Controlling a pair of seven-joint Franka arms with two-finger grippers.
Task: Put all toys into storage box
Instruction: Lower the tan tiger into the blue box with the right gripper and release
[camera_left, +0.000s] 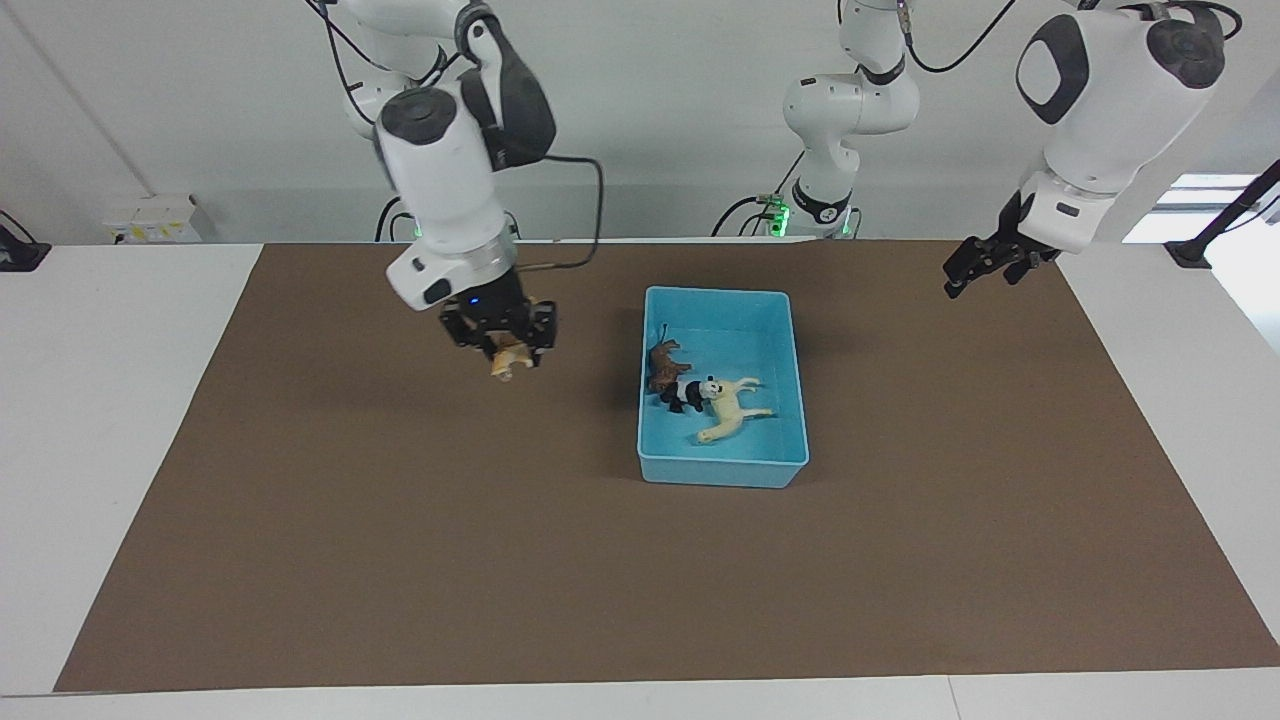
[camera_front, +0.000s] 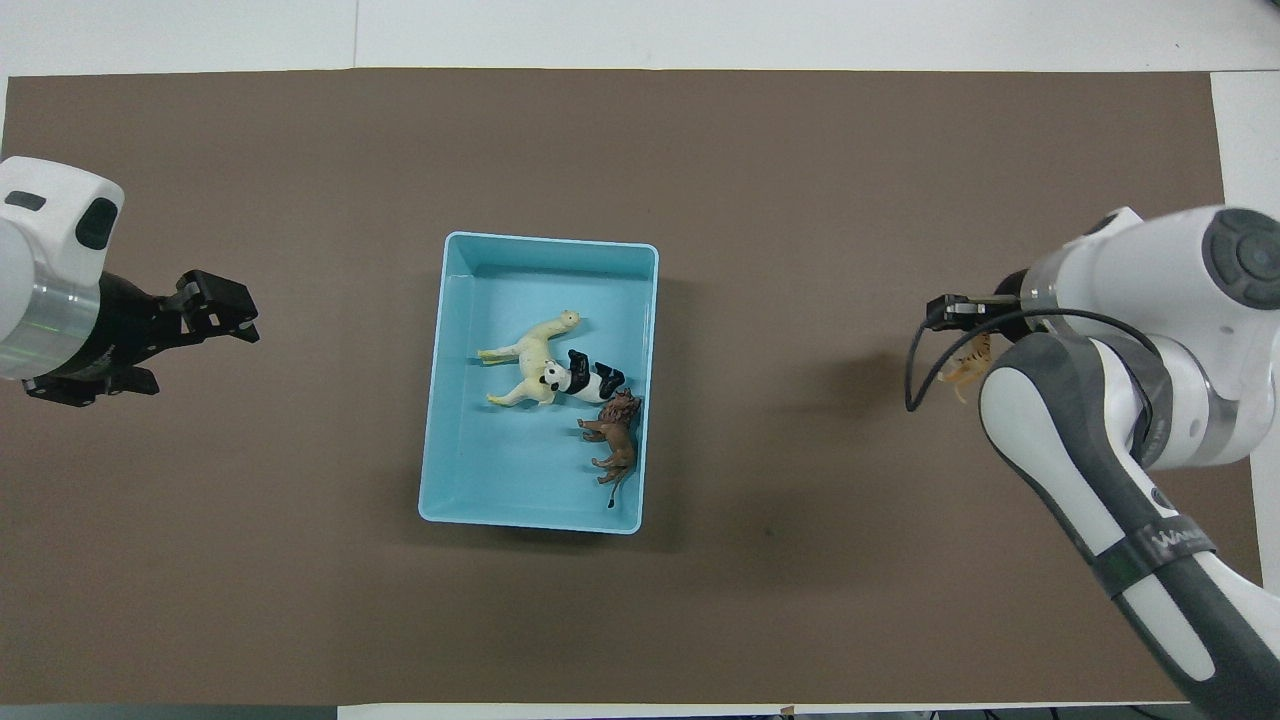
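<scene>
The light blue storage box sits mid-table; it also shows in the overhead view. In it lie the cream-white horse, the panda and the brown lion. My right gripper is shut on the tan-orange striped toy, held in the air over the mat, toward the right arm's end from the box. My left gripper is open and empty, raised over the mat toward the left arm's end.
A brown mat covers most of the white table. Nothing else lies on the mat. A cable loops from the right arm's wrist.
</scene>
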